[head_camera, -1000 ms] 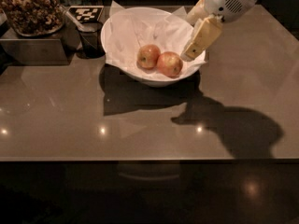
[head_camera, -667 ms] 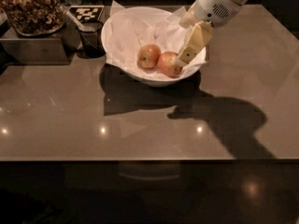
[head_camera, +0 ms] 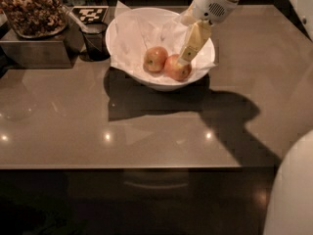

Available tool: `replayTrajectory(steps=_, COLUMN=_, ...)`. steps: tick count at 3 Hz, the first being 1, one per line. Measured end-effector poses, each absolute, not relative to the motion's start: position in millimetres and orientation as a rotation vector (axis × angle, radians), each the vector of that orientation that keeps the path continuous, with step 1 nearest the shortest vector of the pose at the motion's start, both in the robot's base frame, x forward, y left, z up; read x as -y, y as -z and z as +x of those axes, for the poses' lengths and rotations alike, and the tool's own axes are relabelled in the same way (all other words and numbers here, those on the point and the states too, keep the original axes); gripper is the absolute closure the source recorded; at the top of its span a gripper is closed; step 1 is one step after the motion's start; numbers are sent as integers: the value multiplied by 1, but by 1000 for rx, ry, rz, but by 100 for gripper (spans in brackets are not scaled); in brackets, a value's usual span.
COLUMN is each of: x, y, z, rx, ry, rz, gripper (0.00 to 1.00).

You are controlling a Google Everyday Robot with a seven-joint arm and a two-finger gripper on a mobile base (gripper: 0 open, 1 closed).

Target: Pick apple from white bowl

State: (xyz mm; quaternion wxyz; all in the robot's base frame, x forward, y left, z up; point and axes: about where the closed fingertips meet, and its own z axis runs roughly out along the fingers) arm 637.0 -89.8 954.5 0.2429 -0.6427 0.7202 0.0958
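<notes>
Jaws cannot be told wide from closed. The gripper (head_camera: 185, 58) comes in from 1 o'clock, and its tip meets the top of the apple (head_camera: 176, 70). That apple lies in the bowl (head_camera: 164, 83), toward its 5 o'clock side, on crinkled paper (head_camera: 133, 33). A smaller apple (head_camera: 155, 58) touches it at 10 o'clock. A dark cup (head_camera: 96, 42) stands just beside the bowl at its 9 o'clock, on the table (head_camera: 146, 131).

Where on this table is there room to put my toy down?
The wide table front, nearer than the white bowl and dark cup, is free. So is the strip right of the bowl. Back left is crowded: snack tray, cup, bowl. Inside the bowl, the gripper sits at the apple.
</notes>
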Motion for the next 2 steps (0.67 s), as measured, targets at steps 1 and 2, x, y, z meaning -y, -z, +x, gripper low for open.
replayTrajectory(steps=1, x=93, y=-944, z=654, rx=-1998, ry=-207, rz=-1776, gripper=18)
replayTrajectory(steps=2, x=106, y=-928, z=661, rx=-2046, ry=-199, rz=-1769, gripper=16)
